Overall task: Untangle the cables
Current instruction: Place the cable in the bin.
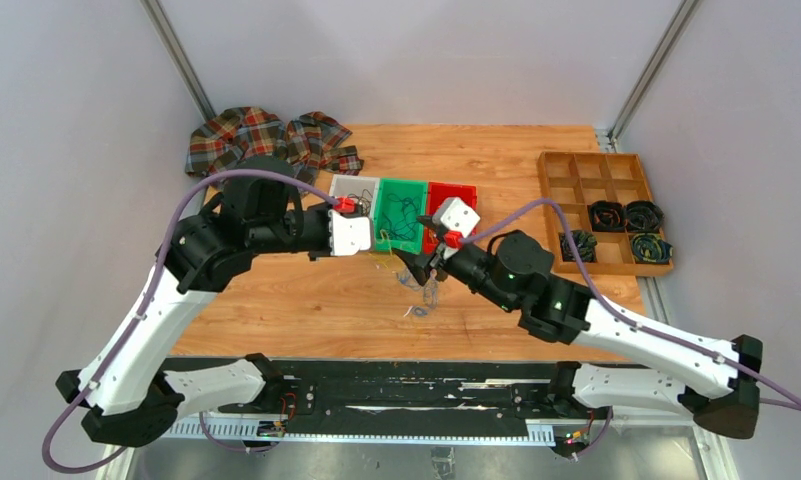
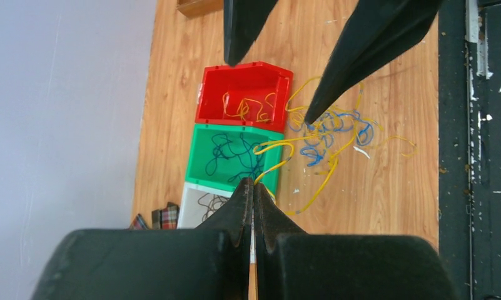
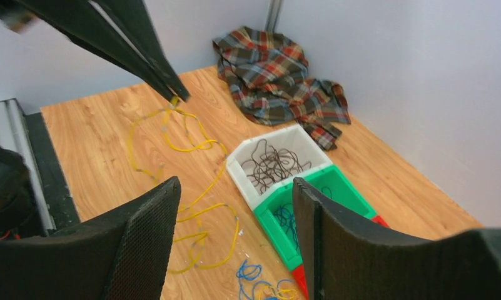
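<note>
Found the left gripper [image 2: 254, 183] pressed together, pinching one yellow strand of the cables [image 2: 329, 134] at the very tips and holding it up off the table [image 2: 385, 206]. Traced that strand down in loose loops, free of the rest of the cables: a scattered heap of blue and yellow wire on the bare wood, just on the near side of the bins. Found the right gripper [image 3: 235, 181] spread wide, gripping nothing, hovering over that heap opposite the left one. Counted three bins in a touching row: red bin [image 2: 205, 94] with yellow wire inside, green bin [image 2: 196, 164] with dark wire, white bin [image 3: 246, 187] with dark brown wire. Spotted a plaid cloth [image 3: 269, 69] crumpled in the far left corner, beyond the white bin. Noted a wooden tray [image 1: 561, 190] at the far right of the table, well apart from the heap, with dark coiled bundles [image 1: 607, 214] in four of its compartments.
</note>
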Available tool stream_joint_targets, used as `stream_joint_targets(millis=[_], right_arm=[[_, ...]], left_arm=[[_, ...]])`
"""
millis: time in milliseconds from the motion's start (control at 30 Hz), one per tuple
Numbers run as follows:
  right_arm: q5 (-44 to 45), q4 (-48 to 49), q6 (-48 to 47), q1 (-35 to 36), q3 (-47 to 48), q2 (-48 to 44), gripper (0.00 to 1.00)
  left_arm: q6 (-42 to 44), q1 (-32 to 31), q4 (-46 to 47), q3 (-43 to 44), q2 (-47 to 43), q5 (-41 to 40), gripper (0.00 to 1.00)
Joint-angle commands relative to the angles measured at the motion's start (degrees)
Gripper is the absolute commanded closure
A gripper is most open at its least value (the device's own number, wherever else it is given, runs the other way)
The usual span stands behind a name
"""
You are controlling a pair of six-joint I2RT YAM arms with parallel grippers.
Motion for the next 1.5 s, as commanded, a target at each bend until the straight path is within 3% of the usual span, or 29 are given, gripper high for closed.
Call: stream_joint_targets(millis=[0, 100, 233, 533, 967, 1467], right_arm=[[-2.5, 3.6, 8.5, -7.9, -1.8, 2.8, 0.35], [-0.2, 3.5, 13.8, -15.1, -5.3, 3.1, 0.39], [11.6, 2.2, 19.7, -21.5, -11.9, 0.1, 0.35], [29.3, -7.2, 24.9, -25.1, -17.2, -7.8, 0.3], [31.3, -12.0, 27.8, -25.6, -20.2, -14.2, 0.31], [30.5, -15.4, 29.1, -25.6, -20.7, -16.4, 0.32]], left_arm=[[-0.1, -0.9, 1.0, 4.1, 3.4, -1.6, 1.0], [-3.6, -0.9, 4.0, 6.3, 8.0, -3.7, 0.99], [-9.2, -0.9, 6.9, 12.2, 17.9, -10.5, 1.0], [-15.9, -0.9, 10.3, 25.7, 41.2, -18.3, 0.99], [-14.4, -1.0, 22.6, 25.4, 56.4, -23.6, 1.0], [-14.6, -3.5, 31.1, 21.0, 62.4, -22.3, 1.0]])
